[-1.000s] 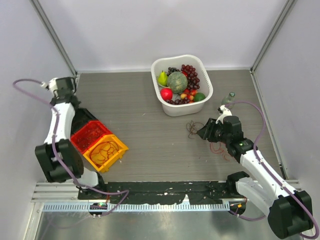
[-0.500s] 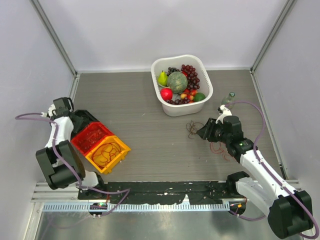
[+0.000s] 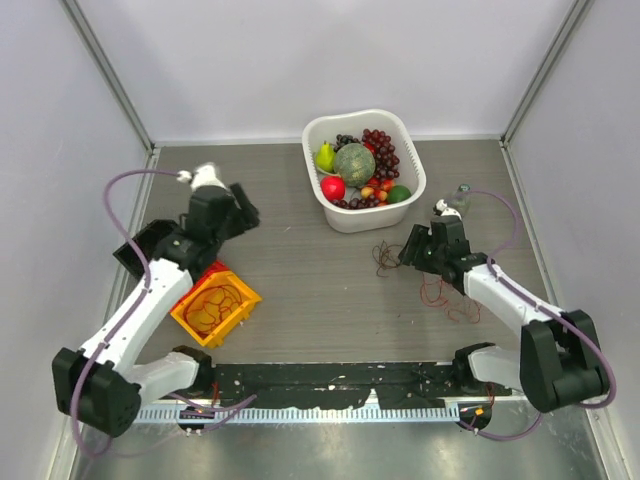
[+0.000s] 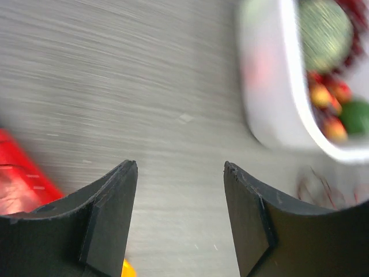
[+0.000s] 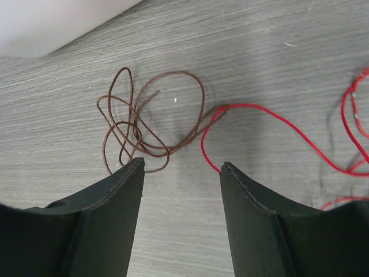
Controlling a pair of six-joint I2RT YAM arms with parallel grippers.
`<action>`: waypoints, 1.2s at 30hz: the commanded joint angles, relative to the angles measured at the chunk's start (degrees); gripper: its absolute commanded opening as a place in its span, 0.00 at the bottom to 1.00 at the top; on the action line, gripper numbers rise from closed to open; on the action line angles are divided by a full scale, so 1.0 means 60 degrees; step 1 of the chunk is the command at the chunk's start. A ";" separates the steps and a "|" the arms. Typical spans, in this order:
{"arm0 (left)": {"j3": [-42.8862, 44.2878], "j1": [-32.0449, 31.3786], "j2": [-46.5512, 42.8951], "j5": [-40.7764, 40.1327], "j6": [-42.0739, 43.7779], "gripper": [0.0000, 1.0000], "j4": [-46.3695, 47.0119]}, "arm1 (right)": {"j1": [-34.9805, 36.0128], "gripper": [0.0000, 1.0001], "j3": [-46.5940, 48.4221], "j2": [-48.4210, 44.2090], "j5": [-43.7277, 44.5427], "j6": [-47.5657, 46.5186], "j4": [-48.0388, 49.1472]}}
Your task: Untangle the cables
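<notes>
Cables (image 3: 384, 257) mid-separation, brown coil (image 5: 135, 133) touching red strand (image 5: 248, 105) beneath parted right end effector (image 5: 181, 163), left end effector (image 4: 180, 164) likewise parted; next, probably pinch brown coil.

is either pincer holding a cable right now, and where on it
Nothing is held. The right pincer stands open by the brown cable; the left pincer is open and empty.

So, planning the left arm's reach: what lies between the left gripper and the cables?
Only bare table separates the left gripper from the cables in the top view; the white fruit basin sits just beyond that line.
</notes>
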 commanded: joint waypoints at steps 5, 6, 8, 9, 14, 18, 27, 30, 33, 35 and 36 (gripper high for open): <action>-0.1859 -0.4899 -0.0261 0.1063 0.1814 0.65 0.3415 | 0.0673 0.60 0.0580 0.1419 -0.0466 -0.0713 0.2263; -0.2035 -0.5340 -0.0188 0.1106 0.1989 0.65 0.3532 | 0.0877 0.58 0.0726 0.1797 -0.0406 -0.0670 0.2263; -0.2400 -0.5956 -0.0099 0.1135 0.2005 0.65 0.3737 | 0.1170 0.53 0.0858 0.2327 -0.0361 -0.0480 0.2307; -0.2577 -0.6206 -0.0099 0.1193 0.1991 0.64 0.3840 | 0.1331 0.50 0.0873 0.2619 -0.0288 -0.0377 0.2409; -0.3456 -0.6940 -0.0567 0.1019 0.1889 0.59 0.4470 | 0.3306 0.12 0.0947 0.2798 0.0475 -0.0157 0.2396; -0.4378 -0.6941 -0.1065 0.0740 0.1581 0.58 0.5172 | 0.4291 0.07 0.0436 0.1760 -0.0928 0.0617 0.2512; -0.2482 -0.7058 0.1844 0.0332 0.1800 0.70 0.4400 | 0.4103 0.68 0.0212 -0.2548 0.1496 0.1147 -0.0531; -0.1089 -0.7087 0.3542 -0.0050 0.1801 0.70 0.3026 | 0.3955 0.68 0.0653 -0.3191 0.2641 0.1090 -0.2085; 0.0319 -0.7146 0.5082 0.0268 0.1639 0.69 0.1895 | 0.3926 0.68 0.0523 -0.3852 0.2876 0.0826 -0.2307; 0.0643 -0.7277 0.5757 0.0432 0.1581 0.64 0.1994 | 0.3897 0.68 0.0347 -0.4262 0.2949 0.0796 -0.2336; 0.0760 -0.7321 0.6021 0.0447 0.1566 0.60 0.2024 | 0.3868 0.68 0.0230 -0.4466 0.2979 0.0810 -0.2351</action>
